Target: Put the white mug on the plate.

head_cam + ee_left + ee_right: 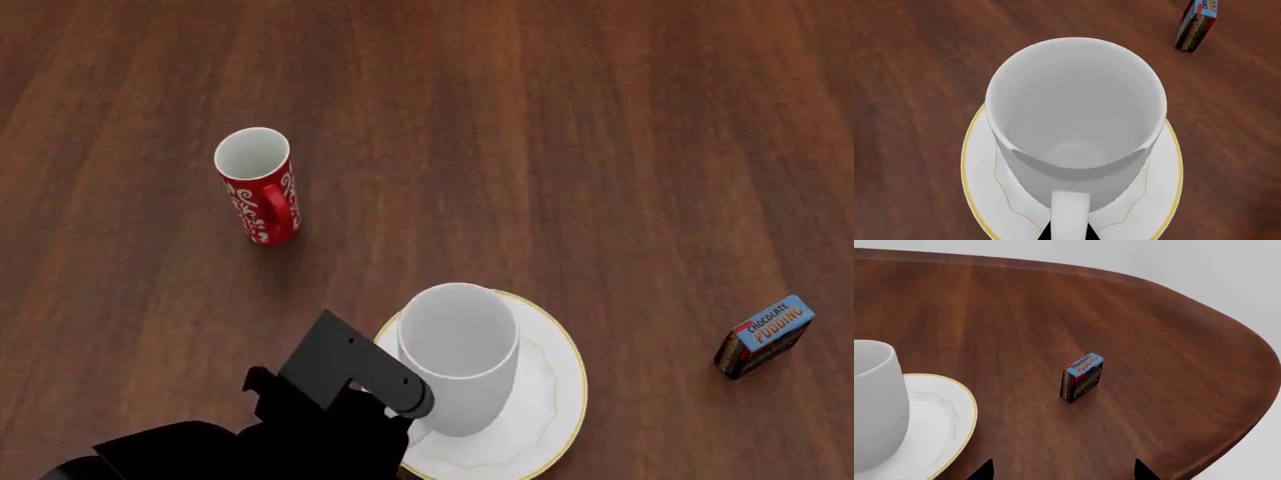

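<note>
The white mug [458, 350] stands upright over the plate [554, 375], on its near-left part; I cannot tell if its base touches. In the left wrist view I look down into the mug [1074, 115], with the gold-rimmed plate [977, 175] under it. My left gripper [1069, 233] is shut on the mug's loop handle, a black fingertip showing on each side. In the head view the left gripper [407, 405] sits at the mug's near-left side. The right wrist view shows the mug [874, 410] and plate [941, 415]. My right gripper [1062, 475] is open and empty above the table.
A red mug with white swirls [260, 190] stands on the wooden table at the far left. A small chocolate pudding box [763, 335] stands right of the plate; it also shows in the right wrist view [1083, 376]. The table's rounded edge [1254, 370] lies beyond it.
</note>
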